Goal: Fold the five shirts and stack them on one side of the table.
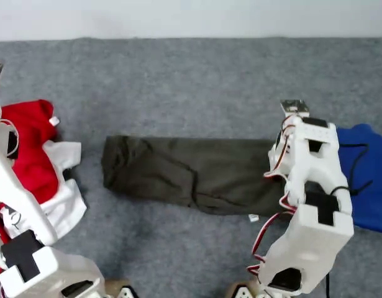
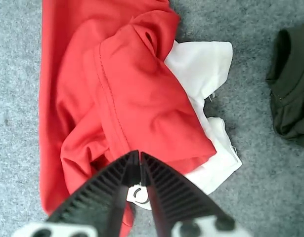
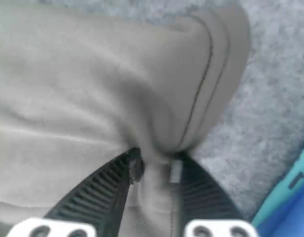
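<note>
Your right gripper [image 3: 154, 168] is pinching a fold of the olive shirt [image 1: 191, 174] at its end nearest the blue shirt [image 1: 364, 180]. The olive shirt is lying stretched across the middle of the grey table [image 1: 209, 74]. Your left gripper [image 2: 140, 158] is hovering over the crumpled red shirt [image 2: 117, 98], jaws pressed together on nothing. The white shirt [image 2: 201, 64] is lying partly beneath the red one.

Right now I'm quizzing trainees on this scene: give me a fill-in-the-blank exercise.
The left gripper hangs over the red shirt with its jaws ____.
The red shirt lies on ____ of the white shirt.
The olive shirt, pinched by the right gripper, lies ____ the red shirt and the blue shirt.
Missing: shut; top; between.
</note>
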`<state>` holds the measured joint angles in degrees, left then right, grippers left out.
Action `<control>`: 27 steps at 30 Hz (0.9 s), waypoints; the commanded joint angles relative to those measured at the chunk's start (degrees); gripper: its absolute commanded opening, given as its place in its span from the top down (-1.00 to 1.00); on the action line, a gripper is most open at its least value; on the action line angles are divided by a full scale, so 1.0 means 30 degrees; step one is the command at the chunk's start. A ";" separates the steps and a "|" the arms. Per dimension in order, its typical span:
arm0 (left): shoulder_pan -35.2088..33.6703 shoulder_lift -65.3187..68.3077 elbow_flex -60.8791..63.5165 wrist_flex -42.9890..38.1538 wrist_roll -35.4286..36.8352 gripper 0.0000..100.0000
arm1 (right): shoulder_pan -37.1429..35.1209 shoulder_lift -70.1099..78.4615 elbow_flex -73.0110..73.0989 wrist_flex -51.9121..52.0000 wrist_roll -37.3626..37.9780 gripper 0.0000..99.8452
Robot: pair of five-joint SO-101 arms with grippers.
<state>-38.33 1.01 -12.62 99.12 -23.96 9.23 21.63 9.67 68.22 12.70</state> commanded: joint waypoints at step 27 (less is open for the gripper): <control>0.0147 -0.1143 -0.0103 0.0410 0.0000 0.97 | -0.0864 -0.9158 -0.3516 0.7018 0.6740 0.98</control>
<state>-38.33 1.01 -12.62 99.12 -23.96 12.31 -0.53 4.04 85.10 32.48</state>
